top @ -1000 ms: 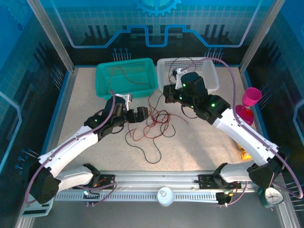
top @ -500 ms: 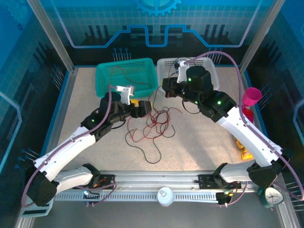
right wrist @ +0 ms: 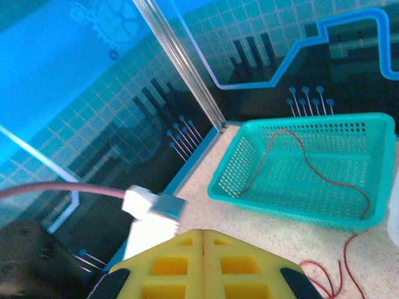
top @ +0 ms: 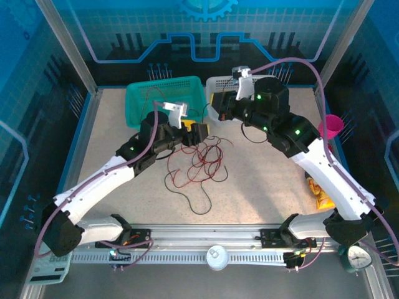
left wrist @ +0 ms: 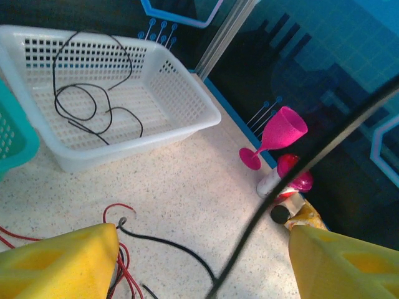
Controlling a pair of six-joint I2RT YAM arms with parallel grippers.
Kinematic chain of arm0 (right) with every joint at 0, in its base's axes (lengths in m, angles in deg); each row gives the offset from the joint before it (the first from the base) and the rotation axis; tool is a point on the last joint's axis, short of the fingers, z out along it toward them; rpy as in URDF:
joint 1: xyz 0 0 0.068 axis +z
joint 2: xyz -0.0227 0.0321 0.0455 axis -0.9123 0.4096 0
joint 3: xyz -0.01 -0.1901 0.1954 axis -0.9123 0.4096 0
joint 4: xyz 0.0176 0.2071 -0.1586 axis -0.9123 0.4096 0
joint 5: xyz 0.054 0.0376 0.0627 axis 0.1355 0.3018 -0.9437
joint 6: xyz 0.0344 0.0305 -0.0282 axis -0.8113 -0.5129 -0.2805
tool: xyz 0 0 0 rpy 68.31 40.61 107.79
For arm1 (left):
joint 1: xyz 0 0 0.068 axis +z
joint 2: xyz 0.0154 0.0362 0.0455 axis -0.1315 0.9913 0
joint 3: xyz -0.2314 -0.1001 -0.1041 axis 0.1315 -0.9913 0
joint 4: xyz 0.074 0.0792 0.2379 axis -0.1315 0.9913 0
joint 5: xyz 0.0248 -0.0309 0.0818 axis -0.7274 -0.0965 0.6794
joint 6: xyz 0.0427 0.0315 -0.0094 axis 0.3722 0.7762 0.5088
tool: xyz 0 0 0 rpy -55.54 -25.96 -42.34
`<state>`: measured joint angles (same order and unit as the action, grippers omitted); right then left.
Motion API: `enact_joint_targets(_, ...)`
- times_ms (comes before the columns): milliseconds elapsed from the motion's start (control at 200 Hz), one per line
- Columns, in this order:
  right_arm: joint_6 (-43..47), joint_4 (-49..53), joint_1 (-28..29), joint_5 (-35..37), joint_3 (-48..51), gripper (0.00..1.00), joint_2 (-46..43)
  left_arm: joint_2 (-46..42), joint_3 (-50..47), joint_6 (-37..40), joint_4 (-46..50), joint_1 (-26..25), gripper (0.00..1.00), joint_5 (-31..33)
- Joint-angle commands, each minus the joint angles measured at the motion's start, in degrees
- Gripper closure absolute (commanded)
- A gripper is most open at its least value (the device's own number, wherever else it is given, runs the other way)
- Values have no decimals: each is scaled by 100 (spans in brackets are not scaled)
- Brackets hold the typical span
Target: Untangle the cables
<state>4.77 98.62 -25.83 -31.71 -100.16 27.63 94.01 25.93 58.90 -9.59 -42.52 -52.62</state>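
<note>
The cables [top: 199,163], thin red and black wires, lie in a loose tangle at the table's middle. My left gripper [top: 198,132] hovers over the tangle's far edge. In the left wrist view the left gripper [left wrist: 203,244] is open, its yellow fingers [left wrist: 59,261] wide apart. A blurred black cable [left wrist: 293,171] runs slantwise between them, and red strands [left wrist: 128,274] lie by the left finger. My right gripper [top: 218,107] is raised near the white basket [top: 215,84]. In the right wrist view the right gripper [right wrist: 202,235] is shut, pads together, with no wire showing between them.
A teal basket [top: 140,99] at the back holds a red cable [right wrist: 293,142]. The white basket [left wrist: 187,103] holds black cables [left wrist: 81,99]. A pink goblet [top: 330,128] and a yellow packet [top: 321,198] sit at the right edge. A frame post and blue walls close in the back.
The left gripper has moved away from the bases toward the baskets, its jaws narrowing somewhat. The right gripper has risen and drawn back toward the white basket, staying shut.
</note>
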Motion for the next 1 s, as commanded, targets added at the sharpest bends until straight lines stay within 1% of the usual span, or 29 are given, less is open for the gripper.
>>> enact_joint_targets(0,-73,-46,9,-222,-338,100,-14,121,113,81,-302,-77,30,-68)
enact_joint_targets(100,-111,-77,13,-306,-520,100,-14,268,77,24,-447,-133,34,-73)
enact_joint_targets(155,-138,-95,11,-352,-619,100,-14,364,59,-4,-549,-167,38,-86)
enact_joint_targets(205,-143,-112,17,-387,-703,100,-13,444,59,-38,-619,-190,40,-86)
enact_joint_targets(245,-145,-100,13,-407,-758,100,-11,507,59,-74,-671,-211,44,-93)
enact_joint_targets(395,-45,-58,16,-300,-875,100,-60,695,146,-123,-688,-257,68,-112)
enact_joint_targets(555,114,6,-81,-25,-774,100,-227,646,181,-82,-620,-283,100,-81)
enact_joint_targets(635,125,13,-227,66,-625,100,-353,516,208,-20,-537,-283,100,-28)
enact_joint_targets(760,44,41,-563,21,-271,100,-478,248,314,77,-500,-283,100,11)
enact_joint_targets(895,-148,-71,-850,-103,438,100,-541,5,575,199,-375,-283,100,46)
enact_joint_targets(995,-249,-164,-957,-233,943,100,-509,-157,729,247,-334,-283,100,67)
